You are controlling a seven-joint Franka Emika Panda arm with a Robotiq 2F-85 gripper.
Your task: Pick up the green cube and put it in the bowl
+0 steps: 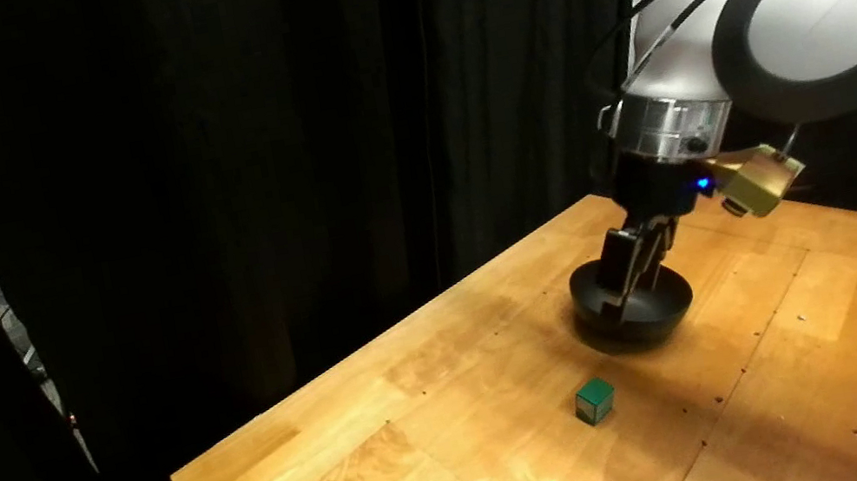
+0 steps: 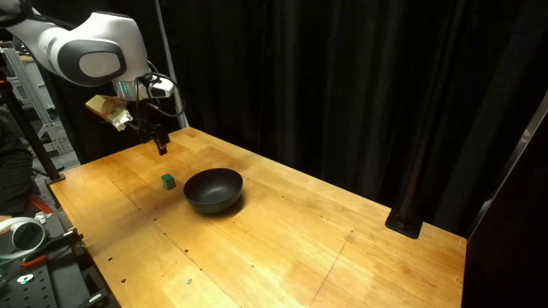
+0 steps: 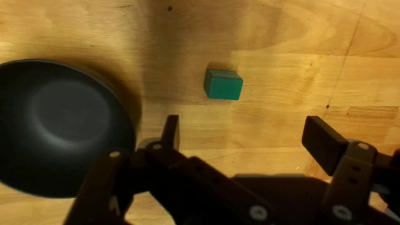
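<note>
The green cube [image 3: 224, 87] sits on the wooden table in front of the gap between my fingertips in the wrist view. It also shows in both exterior views [image 1: 595, 401] [image 2: 168, 182]. The black bowl [image 3: 72, 109] stands on the table to the left of the cube in the wrist view, partly hidden by my left finger. It shows whole in an exterior view [image 2: 214, 205]. My gripper [image 3: 242, 128] is open and empty, above the table. In an exterior view my gripper [image 1: 637, 283] overlaps the bowl [image 1: 647, 328]; in an exterior view it [image 2: 156, 145] is beyond the cube, apart from the bowl.
The wooden table [image 2: 274, 248] has black curtains [image 2: 321, 107] behind it. A black post [image 2: 404, 222] is clamped at its far right edge and another post [image 2: 53, 173] at the left edge. A yellow-wrapped box [image 2: 107, 110] is fixed to the wrist.
</note>
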